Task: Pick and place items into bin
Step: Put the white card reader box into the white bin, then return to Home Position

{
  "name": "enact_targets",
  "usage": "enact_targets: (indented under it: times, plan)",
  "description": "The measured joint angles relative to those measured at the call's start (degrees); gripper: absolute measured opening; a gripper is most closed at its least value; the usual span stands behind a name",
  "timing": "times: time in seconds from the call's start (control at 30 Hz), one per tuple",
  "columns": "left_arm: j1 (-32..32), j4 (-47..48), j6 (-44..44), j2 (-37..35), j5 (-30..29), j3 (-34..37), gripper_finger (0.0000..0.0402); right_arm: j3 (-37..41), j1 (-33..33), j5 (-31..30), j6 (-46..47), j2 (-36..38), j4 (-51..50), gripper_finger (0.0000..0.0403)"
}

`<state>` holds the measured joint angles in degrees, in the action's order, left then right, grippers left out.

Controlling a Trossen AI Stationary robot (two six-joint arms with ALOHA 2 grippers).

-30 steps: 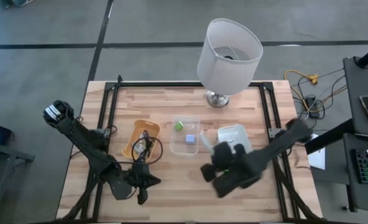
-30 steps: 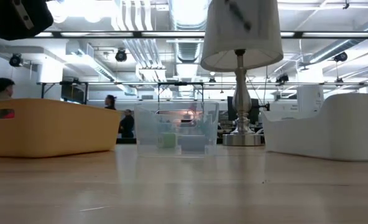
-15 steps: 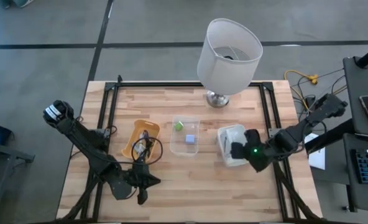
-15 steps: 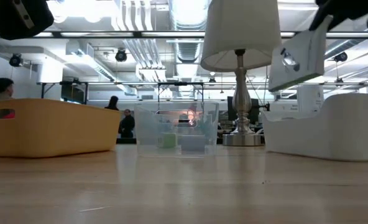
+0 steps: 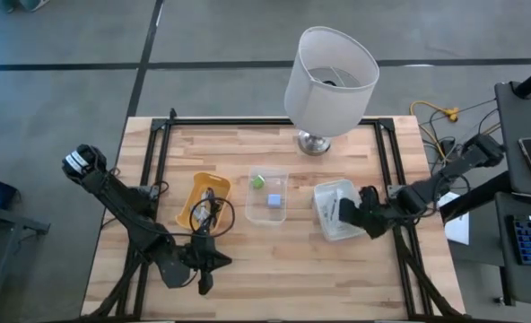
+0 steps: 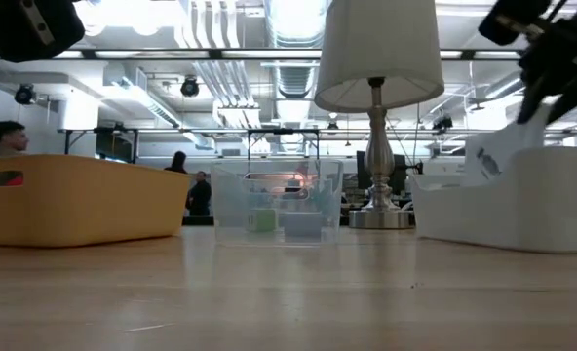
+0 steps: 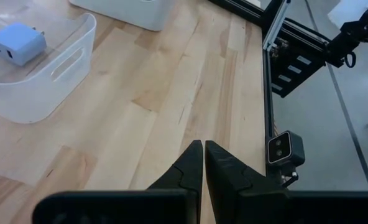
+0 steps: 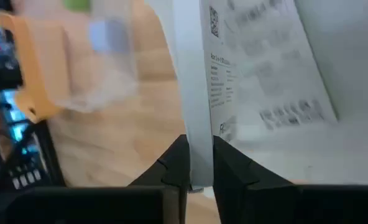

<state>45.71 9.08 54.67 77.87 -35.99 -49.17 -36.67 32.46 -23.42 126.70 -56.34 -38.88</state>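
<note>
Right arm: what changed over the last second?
The right gripper swung from the table's front middle out to the white bin, carrying a white packet down into it, fingers pinching its edge. The left gripper, lamp and other bins stayed put.

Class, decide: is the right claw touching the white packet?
Touching. The right wrist view shows the right claw pinching the white packet's edge between its fingers.
</note>
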Motion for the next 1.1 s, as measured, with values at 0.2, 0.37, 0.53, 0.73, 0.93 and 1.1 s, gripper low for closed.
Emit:
enact_targets:
  times: [0.2,0.37,0.53,0.73,0.93,1.1]
  plan:
    - [0.0,0.01,-0.02,0.0,-0.19,0.02,0.0002,2.49,-2.36,7.84,0.95,-0.87,0.0,0.0081]
    - [0.0,0.11,0.02,0.0,-0.22,0.04,0.0002,2.51,-2.61,13.4,1.03,-1.07,-3.31,0.0104]
    - [0.0,0.27,0.0,0.0,-0.44,0.04,0.0002,-0.62,-2.5,17.04,-0.27,-1.05,-11.66,0.0133]
    - [0.0,0.39,-0.01,0.0,-1.57,0.04,0.0002,-10.81,-2.18,10.37,-8.11,-2.7,-25.99,0.0177]
    - [-1.16,-1.26,-0.94,-0.25,-1.6,0.09,0.0002,-25.79,-1.21,-5.71,-32.39,-10.15,-27.18,0.0187]
    - [-6.23,-12.24,-11.69,-1.41,4.01,0.1,0.0001,-32.59,-1.02,-3.85,-49.99,-17.59,-18.2,0.0182]
